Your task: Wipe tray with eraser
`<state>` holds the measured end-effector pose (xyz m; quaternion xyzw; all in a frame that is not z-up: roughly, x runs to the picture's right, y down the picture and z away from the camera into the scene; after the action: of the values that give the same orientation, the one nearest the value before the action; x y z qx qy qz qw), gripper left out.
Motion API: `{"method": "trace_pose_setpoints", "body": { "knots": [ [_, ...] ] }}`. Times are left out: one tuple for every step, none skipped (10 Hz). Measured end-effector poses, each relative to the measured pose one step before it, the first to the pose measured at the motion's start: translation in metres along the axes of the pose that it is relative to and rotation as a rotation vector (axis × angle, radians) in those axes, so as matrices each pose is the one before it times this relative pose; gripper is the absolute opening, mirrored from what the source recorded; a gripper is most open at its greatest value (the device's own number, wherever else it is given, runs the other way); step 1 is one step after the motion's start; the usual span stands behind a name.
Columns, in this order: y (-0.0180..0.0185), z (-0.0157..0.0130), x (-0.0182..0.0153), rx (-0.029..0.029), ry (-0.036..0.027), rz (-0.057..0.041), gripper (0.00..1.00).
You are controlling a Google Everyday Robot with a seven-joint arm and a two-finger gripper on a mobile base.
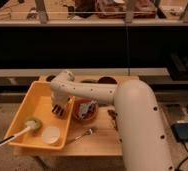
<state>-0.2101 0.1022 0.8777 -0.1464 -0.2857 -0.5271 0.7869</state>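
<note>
The yellow tray point(29, 102) sits on the left half of the wooden table. My arm reaches from the lower right across to it, and my gripper point(59, 108) hangs down inside the tray against its right wall. It is shut on a small dark block with pale stripes, the eraser point(60, 112), whose lower end is at the tray floor.
In the tray lie a green-headed brush point(31, 124), its white handle sticking out past the front left corner, and a white round disc point(51, 134). A brown bowl point(85, 112) with items stands just right of the tray. A fork point(84, 134) lies on the table point(98, 144). Dark bowls point(107, 80) stand at the back.
</note>
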Motion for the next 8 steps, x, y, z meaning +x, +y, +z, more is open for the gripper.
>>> {"method": "trace_pose_setpoints", "body": {
  "knots": [
    [0.00095, -0.00260, -0.00776, -0.00545, -0.00062, -0.02017, 0.00],
    [-0.00131, 0.00121, -0.00549, -0.00561, -0.00119, -0.01784, 0.00],
    [-0.00993, 0.00343, -0.01125, -0.00327, -0.00852, -0.03241, 0.00],
    [-0.01374, 0.00414, -0.00910, -0.00233, -0.00184, -0.03238, 0.00],
    [-0.01234, 0.00223, -0.00641, 0.00044, -0.00133, -0.02386, 0.00],
    [-0.02419, 0.00318, -0.00908, 0.00214, -0.00309, -0.04486, 0.00],
    [-0.01496, 0.00080, -0.00159, 0.00172, 0.00528, -0.03146, 0.00],
    [-0.01200, -0.00027, 0.00056, 0.00062, 0.00411, -0.02658, 0.00]
  ]
}}
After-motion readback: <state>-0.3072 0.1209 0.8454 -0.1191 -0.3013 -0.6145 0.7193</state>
